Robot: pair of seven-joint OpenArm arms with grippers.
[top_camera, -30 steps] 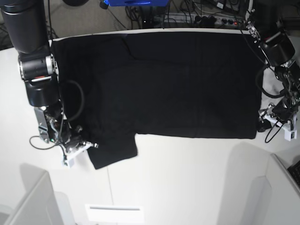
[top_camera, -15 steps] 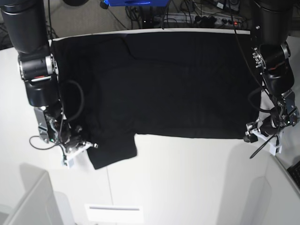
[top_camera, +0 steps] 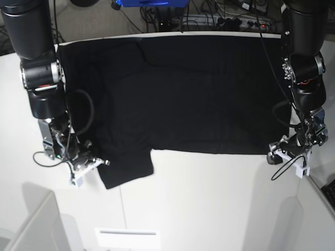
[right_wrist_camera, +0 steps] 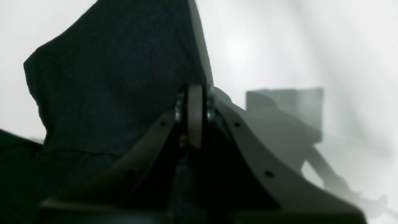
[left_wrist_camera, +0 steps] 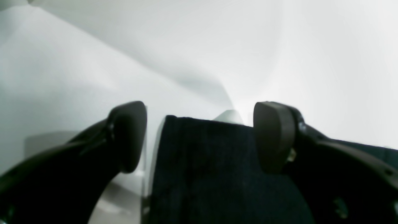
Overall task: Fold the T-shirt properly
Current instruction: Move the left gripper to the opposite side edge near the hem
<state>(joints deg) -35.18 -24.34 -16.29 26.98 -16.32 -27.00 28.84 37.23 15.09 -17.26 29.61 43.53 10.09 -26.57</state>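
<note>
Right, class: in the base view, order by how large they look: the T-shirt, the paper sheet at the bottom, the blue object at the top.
1. T-shirt
2. paper sheet
3. blue object, cut off by the frame, so unsure.

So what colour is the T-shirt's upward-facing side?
Plain black T-shirt, no print showing; clearest in the base view.

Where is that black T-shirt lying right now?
In the base view the T-shirt lies spread flat across the far half of the white table, between the two arms, one sleeve pointing toward the camera at lower left.

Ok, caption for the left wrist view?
Open left gripper straddling a corner of the black cloth T-shirt over the white table.
</note>
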